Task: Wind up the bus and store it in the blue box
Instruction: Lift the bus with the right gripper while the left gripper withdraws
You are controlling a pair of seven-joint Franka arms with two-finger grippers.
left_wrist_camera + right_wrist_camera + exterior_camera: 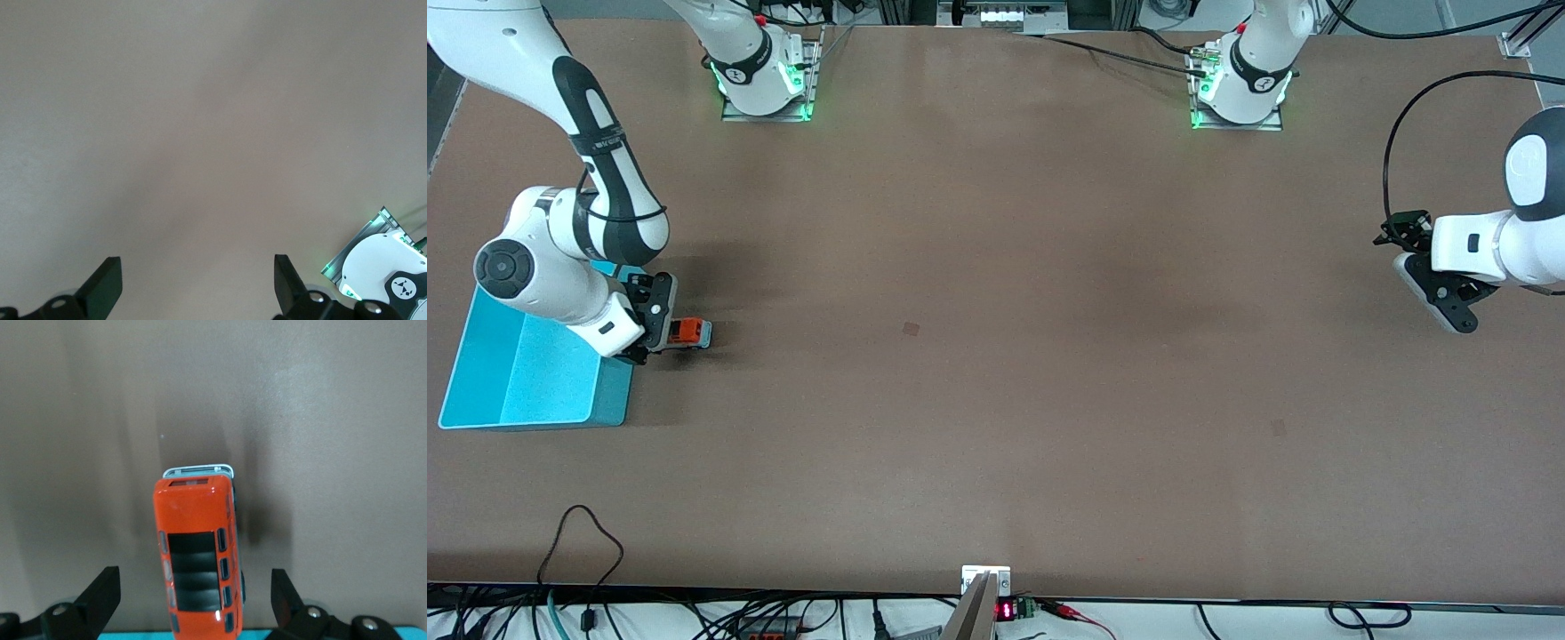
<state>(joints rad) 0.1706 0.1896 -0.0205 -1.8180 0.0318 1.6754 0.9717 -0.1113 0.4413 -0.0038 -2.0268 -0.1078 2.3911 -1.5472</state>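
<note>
Right hand: you've got it low over the desk, right at the bus, fingers spread wide. In the right wrist view one finger shows on either side of the toy with clear daylight between pad and bodywork, so nothing is gripped.

Bus: sitting on the desk on its wheels, orange-red roof up, dark roof windows plain to see from the right wrist camera. Its pale front end points away from the hand, toward the middle of the desk. It lies just beside the blue box, outside it, at the right arm's end of the desk.

Blue box: light cyan bin resting flat on the desk at the right arm's end, open top facing up. The right arm's wrist hangs over its upper corner and hides part of it. A strip of its blue rim peeks in under the hand in the right wrist view.

Left hand: your other arm waits, up in the air over the left arm's end of the desk, well apart from the toy. Fingers wide here too, and the left wrist view shows only bare desk between them.

Desk: brown, plain surface.
</note>
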